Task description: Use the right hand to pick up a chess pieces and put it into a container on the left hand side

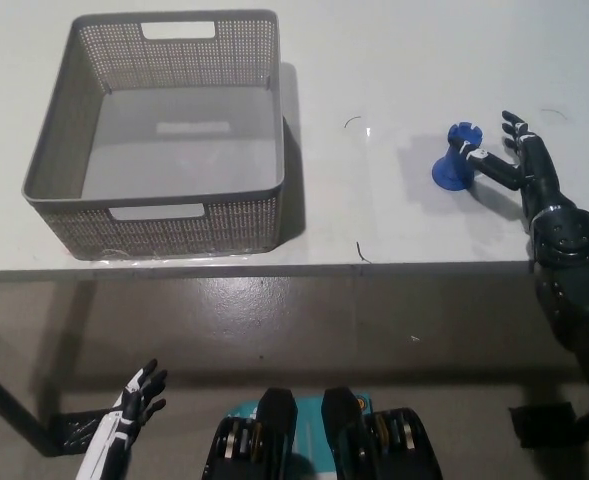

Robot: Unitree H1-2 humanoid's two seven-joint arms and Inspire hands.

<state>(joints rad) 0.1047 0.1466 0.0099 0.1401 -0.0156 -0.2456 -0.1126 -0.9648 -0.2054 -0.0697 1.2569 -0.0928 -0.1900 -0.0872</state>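
A blue chess piece [456, 156], a rook with a wide round base, sits on the white table [394, 60] at the right. My black right hand [514, 162] is just to its right, open with fingers spread. One fingertip reaches the piece's stem, but nothing is closed around it. The grey perforated basket [269, 130] stands empty on the left part of the table. My white left hand [134, 400] rests low at the bottom left, below the table edge, its fingers apart.
The table's front edge [354, 268] runs across the middle of the view, with grey floor below it. A few small dark marks [353, 122] lie on the tabletop between basket and piece.
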